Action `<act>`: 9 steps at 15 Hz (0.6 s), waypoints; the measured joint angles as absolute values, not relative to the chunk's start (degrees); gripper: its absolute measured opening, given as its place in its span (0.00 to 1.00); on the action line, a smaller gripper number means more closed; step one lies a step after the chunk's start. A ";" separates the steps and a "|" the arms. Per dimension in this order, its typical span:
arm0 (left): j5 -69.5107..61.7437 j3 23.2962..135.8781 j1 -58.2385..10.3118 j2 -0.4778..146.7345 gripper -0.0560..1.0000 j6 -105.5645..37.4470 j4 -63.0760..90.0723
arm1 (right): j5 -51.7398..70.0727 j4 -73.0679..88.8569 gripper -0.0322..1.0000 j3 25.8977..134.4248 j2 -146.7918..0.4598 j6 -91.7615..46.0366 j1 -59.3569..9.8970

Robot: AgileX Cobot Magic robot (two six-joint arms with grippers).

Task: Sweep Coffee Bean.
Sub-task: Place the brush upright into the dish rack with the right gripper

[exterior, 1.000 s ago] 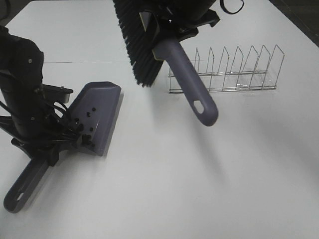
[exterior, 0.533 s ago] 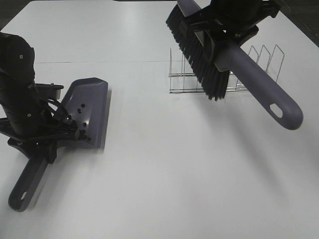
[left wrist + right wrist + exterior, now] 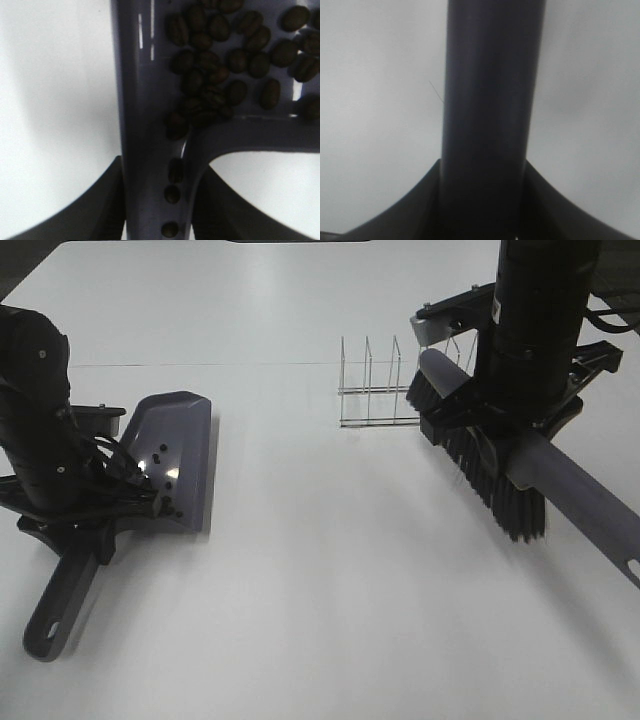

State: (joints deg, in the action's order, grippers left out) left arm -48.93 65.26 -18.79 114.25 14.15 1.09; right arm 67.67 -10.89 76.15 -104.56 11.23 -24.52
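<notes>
As the high camera has it: white table (image 3: 330,580), one arm on each side, each with a tool in its grip.
Left gripper (image 3: 157,202): clamped on the dustpan (image 3: 178,455) handle, with the fingers (image 3: 100,212) pressed against both sides of it.
Dustpan: purple, on the left side of the table. Blade edge faces the middle and the handle runs back toward the near-left corner. Can't tell if the handle end touches the table.
Coffee beans (image 3: 236,60): inside the dustpan, bunched at the back wall where the handle joins. A few sit in a row in the handle channel between the fingers. From the high camera only a handful show, as dark specks near the left arm.
Right gripper (image 3: 482,200): closed around the brush (image 3: 545,480) handle, which fills the gap between the fingers (image 3: 400,215).
Brush: on the right side, held tilted, with the handle slanting off toward the near-right edge of the frame. Black bristles (image 3: 480,465) point down and toward the dustpan side. Can't tell whether the bristle tips touch the table.
Brush vs dustpan: well apart, on opposite sides of the table.
Wire rack (image 3: 372,390): on the far side of the table, just behind the brush head. Its right part is hidden by the right arm.
</notes>
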 joint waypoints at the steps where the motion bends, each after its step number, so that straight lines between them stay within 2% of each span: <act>1: -48.93 65.26 -18.79 114.25 0.37 14.15 1.09 | 67.55 -12.38 0.33 75.57 -104.56 14.04 -24.06; 6: -48.93 65.26 -18.79 114.25 0.37 14.15 0.86 | 67.38 -7.85 0.33 75.57 -105.94 18.39 -12.83; 9: -48.93 65.26 -18.79 114.25 0.37 14.21 0.63 | 67.44 -6.36 0.33 75.57 -108.92 18.05 -10.71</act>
State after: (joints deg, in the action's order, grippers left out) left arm -48.93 65.26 -18.79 114.25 14.21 0.63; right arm 67.44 -6.36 75.57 -108.92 18.05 -10.71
